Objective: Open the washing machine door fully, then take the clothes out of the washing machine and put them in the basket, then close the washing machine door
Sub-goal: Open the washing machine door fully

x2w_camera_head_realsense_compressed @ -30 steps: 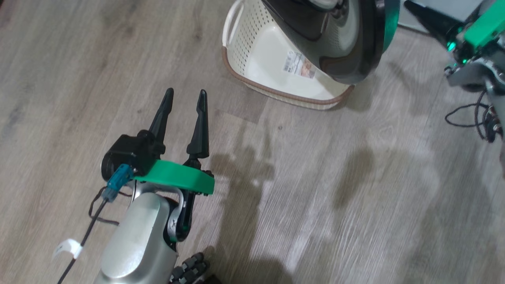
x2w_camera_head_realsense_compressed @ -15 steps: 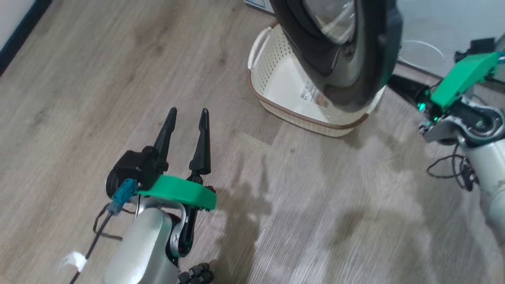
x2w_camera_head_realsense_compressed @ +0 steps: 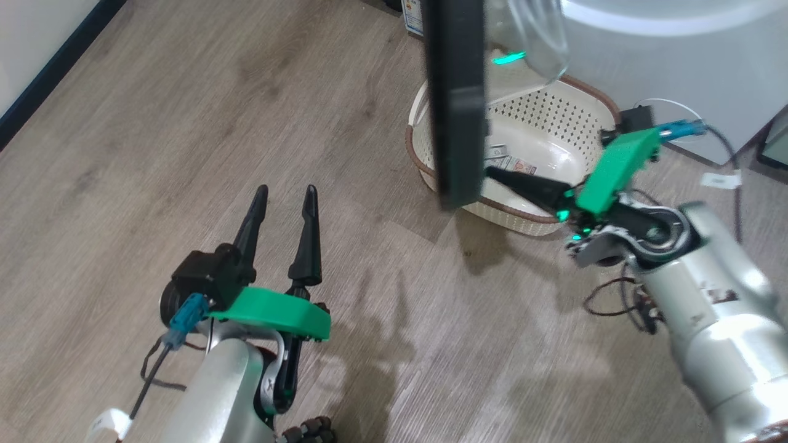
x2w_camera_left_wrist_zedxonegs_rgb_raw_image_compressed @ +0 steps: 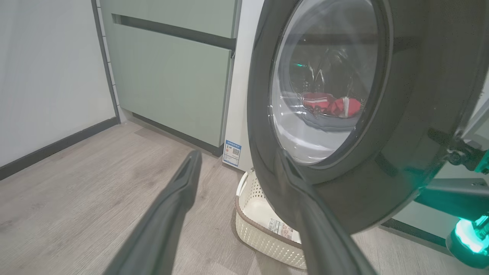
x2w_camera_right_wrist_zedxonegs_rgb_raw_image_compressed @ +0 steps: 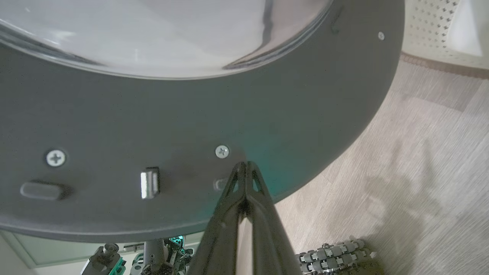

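Nearest, the left gripper (x2w_camera_head_realsense_compressed: 285,195) hung over the wood floor (x2w_camera_head_realsense_compressed: 154,123), its fingers spread fully open with nothing between them. The right gripper (x2w_camera_right_wrist_zedxonegs_rgb_raw_image_compressed: 245,166), pinched to a point and holding nothing, had its tips at the inner face of the washing machine door (x2w_camera_head_realsense_compressed: 455,111), which stood swung out edge-on above the basket (x2w_camera_head_realsense_compressed: 554,117). The basket sat on the floor before the washing machine (x2w_camera_head_realsense_compressed: 652,55). Through the door's window, the red clothes (x2w_camera_left_wrist_zedxonegs_rgb_raw_image_compressed: 330,105) lay inside the machine.
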Controlling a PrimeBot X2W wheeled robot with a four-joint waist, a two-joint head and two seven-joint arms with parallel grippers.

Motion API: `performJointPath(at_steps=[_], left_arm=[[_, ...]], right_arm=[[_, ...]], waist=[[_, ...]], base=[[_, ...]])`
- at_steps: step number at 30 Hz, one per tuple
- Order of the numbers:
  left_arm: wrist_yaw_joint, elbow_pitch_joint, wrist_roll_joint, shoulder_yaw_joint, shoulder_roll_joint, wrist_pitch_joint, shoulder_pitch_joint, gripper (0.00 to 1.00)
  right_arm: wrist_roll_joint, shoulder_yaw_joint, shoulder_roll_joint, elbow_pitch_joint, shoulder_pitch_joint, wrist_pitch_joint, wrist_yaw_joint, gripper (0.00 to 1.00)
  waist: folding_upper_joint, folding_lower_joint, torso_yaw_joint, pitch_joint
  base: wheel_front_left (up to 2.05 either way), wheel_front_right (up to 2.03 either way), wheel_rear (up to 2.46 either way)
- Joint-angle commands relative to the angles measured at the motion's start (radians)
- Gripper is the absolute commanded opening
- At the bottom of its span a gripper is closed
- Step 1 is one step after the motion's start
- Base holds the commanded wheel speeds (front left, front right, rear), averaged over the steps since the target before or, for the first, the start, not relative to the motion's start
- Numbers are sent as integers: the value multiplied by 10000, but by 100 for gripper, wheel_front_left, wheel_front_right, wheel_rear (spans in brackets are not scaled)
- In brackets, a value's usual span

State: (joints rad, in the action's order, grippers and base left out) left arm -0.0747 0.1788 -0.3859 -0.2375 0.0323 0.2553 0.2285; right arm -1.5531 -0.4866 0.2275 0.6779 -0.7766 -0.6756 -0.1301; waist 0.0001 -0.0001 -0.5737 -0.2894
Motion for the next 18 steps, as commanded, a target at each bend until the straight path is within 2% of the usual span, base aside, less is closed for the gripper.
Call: performJointPath(at_steps=[1, 10, 17, 18], left_arm=[[-94, -385, 88, 419, 179, 65, 137, 100], [-232, -641, 25, 578, 179, 65, 92, 100], [-143, -521, 228, 691, 179, 65, 27, 100], [-22, -392, 367, 756, 179, 65, -15, 100]], right_arm=[[-25, -228, -433, -228, -194, -82, -6, 0], [33, -773, -1322, 67, -444, 9, -6, 0], [-103, -597, -1180, -47, -156, 338, -6, 0], [-193, -464, -1049, -158, 84, 447, -6, 0]], waist=[[-1, 1, -13, -23], [-1, 1, -61, -158], [-1, 1, -8, 223], [-1, 1, 35, 469]], base=[[0, 0, 0], [0, 0, 0], [0, 0, 0], [0, 0, 0]])
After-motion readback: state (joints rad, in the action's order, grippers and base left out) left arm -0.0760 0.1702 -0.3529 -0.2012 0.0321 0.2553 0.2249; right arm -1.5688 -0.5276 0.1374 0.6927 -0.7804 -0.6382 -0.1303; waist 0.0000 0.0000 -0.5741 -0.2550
